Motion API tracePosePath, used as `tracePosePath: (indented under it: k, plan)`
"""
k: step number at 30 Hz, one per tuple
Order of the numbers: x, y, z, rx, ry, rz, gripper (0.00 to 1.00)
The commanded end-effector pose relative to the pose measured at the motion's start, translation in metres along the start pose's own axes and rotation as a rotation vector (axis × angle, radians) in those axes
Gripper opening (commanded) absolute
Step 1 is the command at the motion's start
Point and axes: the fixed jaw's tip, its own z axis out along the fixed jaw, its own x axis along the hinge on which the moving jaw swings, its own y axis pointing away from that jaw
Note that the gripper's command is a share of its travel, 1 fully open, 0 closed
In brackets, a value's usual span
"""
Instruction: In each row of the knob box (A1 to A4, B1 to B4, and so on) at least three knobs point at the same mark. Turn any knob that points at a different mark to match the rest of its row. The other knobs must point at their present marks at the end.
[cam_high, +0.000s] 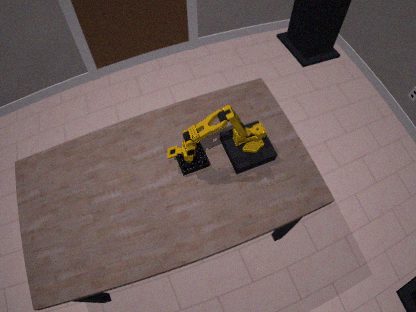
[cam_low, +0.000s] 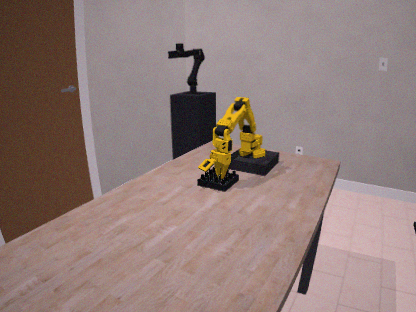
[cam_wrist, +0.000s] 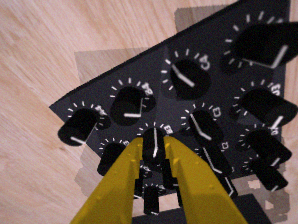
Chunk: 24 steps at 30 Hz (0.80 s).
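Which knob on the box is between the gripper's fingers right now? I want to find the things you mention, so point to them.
The knob labelled B3 (cam_wrist: 154, 145): the gripper (cam_high: 189, 159) (cam_low: 222, 178) (cam_wrist: 154, 146) is shut on its sides, while every other knob stands outside the fingers' grip.

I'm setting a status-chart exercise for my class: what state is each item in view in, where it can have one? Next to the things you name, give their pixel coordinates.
Gripper (cam_high: 188, 159) (cam_low: 221, 178) (cam_wrist: 154, 141): shut on the B3 knob
B3 knob (cam_wrist: 154, 150): between the fingers
C4 knob (cam_wrist: 194, 81): untouched
Knob box (cam_high: 186, 171) (cam_low: 216, 187) (cam_wrist: 165, 97): flat on the table
Yellow arm (cam_high: 233, 121) (cam_low: 227, 121): bent, reaching down
Black arm (cam_low: 192, 79): bent, raised
Door (cam_high: 135, 30) (cam_low: 40, 100): closed
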Motion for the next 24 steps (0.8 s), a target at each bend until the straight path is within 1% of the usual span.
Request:
tracePosePath:
  k: [1, 16, 18, 24]
  plan:
    - [0.0031, 0.0006, 0.0019, -0.003, 0.013, -0.041, 0.01]
    - [0.0046, 0.0003, 0.0019, -0.005, 0.013, -0.303, 0.01]
    - [0.0046, 0.0003, 0.0019, -0.005, 0.013, -0.303, 0.01]
    - [0.0051, 0.0001, 0.0019, -0.005, 0.013, -0.407, 0.01]
